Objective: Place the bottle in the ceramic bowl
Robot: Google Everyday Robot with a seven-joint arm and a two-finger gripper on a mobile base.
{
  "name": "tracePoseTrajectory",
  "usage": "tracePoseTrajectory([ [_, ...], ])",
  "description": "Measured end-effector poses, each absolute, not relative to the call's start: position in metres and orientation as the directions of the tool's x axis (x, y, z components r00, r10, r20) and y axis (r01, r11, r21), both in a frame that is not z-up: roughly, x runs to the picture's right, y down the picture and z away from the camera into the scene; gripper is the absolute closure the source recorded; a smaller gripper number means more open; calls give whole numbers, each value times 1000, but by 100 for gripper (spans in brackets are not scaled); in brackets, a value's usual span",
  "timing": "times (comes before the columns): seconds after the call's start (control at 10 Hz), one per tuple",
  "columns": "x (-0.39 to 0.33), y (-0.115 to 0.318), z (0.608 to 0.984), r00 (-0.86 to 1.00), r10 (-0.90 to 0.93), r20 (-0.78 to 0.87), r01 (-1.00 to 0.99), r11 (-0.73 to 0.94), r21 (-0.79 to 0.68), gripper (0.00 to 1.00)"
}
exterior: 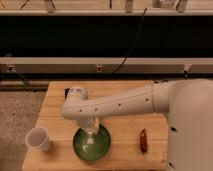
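Observation:
A green ceramic bowl (92, 144) sits near the front edge of the wooden table (125, 125). My white arm reaches in from the right, bends at the elbow (76, 101), and points down. The gripper (89, 128) hangs right over the bowl's far rim. A pale, translucent bottle (90, 140) shows below the gripper, inside the bowl's outline. I cannot tell whether it rests on the bowl's bottom or hangs in the gripper.
A white cup (38, 139) stands to the left of the bowl, at the table's front left. A small brown object (144, 140) lies to the right of the bowl. A dark thing (66, 92) lies behind the elbow. My body fills the right side.

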State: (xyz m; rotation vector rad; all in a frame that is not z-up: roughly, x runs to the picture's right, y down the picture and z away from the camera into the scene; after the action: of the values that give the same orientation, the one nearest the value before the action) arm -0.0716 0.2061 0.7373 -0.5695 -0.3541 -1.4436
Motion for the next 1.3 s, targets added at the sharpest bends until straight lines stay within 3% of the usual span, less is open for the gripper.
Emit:
tracePoseTrajectory([
  [0.5,-59,225,714,123,-818,561,989,53,-139,99],
  [1.3,-61,245,686,104,-805,584,995,80,-67,24],
])
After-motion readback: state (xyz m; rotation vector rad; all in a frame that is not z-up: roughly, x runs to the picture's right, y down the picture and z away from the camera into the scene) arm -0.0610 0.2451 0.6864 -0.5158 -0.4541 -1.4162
